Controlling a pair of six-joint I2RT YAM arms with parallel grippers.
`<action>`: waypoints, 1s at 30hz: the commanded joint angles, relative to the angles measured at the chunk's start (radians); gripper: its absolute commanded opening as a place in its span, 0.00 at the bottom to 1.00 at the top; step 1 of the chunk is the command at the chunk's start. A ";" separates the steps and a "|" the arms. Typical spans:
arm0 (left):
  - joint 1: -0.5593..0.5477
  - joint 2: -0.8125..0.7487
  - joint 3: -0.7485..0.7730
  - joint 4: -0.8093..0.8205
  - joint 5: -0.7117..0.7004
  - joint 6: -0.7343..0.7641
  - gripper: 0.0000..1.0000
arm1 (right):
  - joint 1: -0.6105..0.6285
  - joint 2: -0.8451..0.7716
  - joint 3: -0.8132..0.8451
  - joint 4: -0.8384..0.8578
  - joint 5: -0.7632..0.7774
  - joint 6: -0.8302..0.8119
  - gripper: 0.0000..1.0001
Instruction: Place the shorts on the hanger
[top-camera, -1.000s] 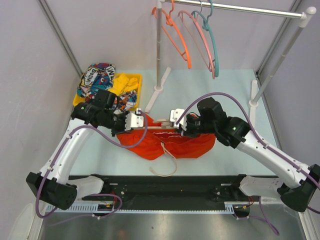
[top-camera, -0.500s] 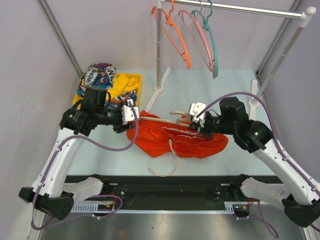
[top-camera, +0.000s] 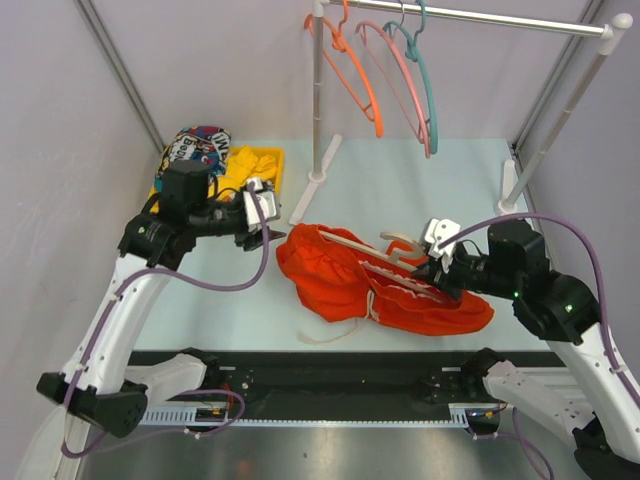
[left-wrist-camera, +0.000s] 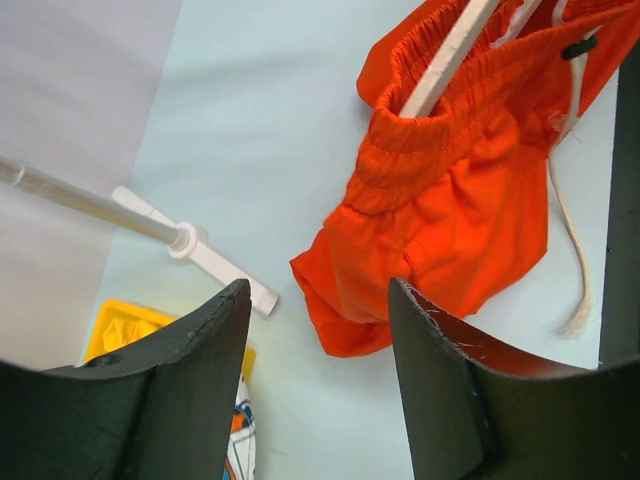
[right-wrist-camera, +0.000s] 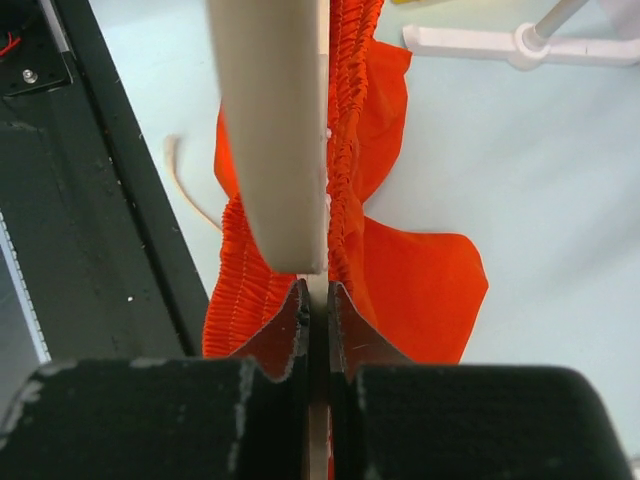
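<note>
The orange-red shorts (top-camera: 340, 280) hang bunched above the table's middle, with the beige hanger (top-camera: 372, 255) threaded through the waistband; its hook (top-camera: 400, 240) sticks out at the top. The cream drawstring (top-camera: 335, 332) trails toward the front edge. My right gripper (top-camera: 438, 272) is shut on the hanger's bar (right-wrist-camera: 270, 130), with the shorts' elastic waistband (right-wrist-camera: 345, 150) beside it. My left gripper (top-camera: 262, 212) is open and empty, up and left of the shorts (left-wrist-camera: 460, 200); the hanger's end (left-wrist-camera: 445, 55) pokes into the waistband there.
A yellow bin (top-camera: 262, 165) with a yellow garment and a comic-print garment (top-camera: 195, 150) stands at the back left. A rack (top-camera: 318, 90) carries orange, pink and teal hangers (top-camera: 400, 70) at the back. Its white feet (top-camera: 305, 205) rest on the table.
My left gripper has let go of the shorts and pulled back and up. My right gripper has dragged the hanger and shorts to the right and nearer the front.
</note>
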 joint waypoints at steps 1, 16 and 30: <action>-0.055 0.073 0.077 0.004 0.061 0.002 0.61 | -0.003 -0.021 0.054 -0.010 0.069 0.101 0.00; -0.097 0.067 -0.009 0.106 0.073 -0.056 0.74 | -0.276 -0.068 0.073 -0.111 0.416 0.441 0.00; -0.108 -0.074 -0.181 0.169 0.077 -0.125 1.00 | -0.880 0.317 0.467 0.008 0.042 0.432 0.00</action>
